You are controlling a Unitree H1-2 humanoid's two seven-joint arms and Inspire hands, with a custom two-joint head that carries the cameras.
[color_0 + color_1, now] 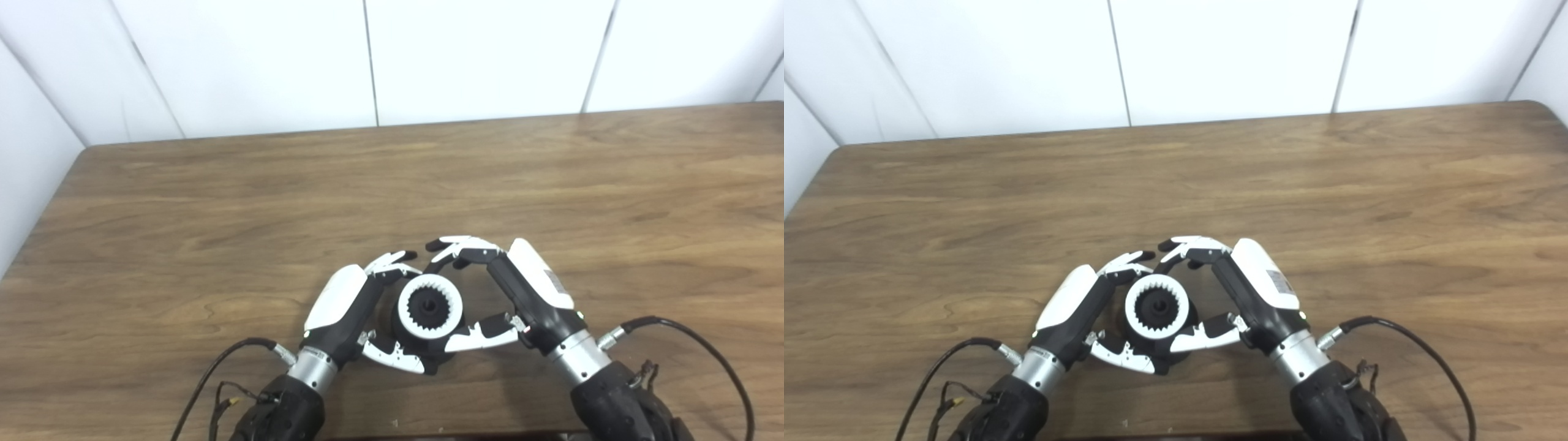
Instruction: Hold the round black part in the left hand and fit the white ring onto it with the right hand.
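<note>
Between both hands (429, 306), white ring (405, 317) sits on the black part (427, 305).

The left hand (355, 306) has a glossy white shell over its back, with black bodywork beneath. Its fingers (392, 262) are white with black tips, and its thumb (395, 358) is white with black patches and small dark screws. A tiny green light shows near the wrist, at 7 o'clock from the shell. A silver metal cuff (311, 370) joins it to a black forearm (282, 410). A black cable (211, 373) loops out from the cuff at 9 o'clock.

The right hand (527, 294) matches it, with a grey label on its white shell. Its silver cuff (579, 358) meets a black forearm (618, 407), and a black cable (704, 349) arcs away at 3 o'clock.
</note>
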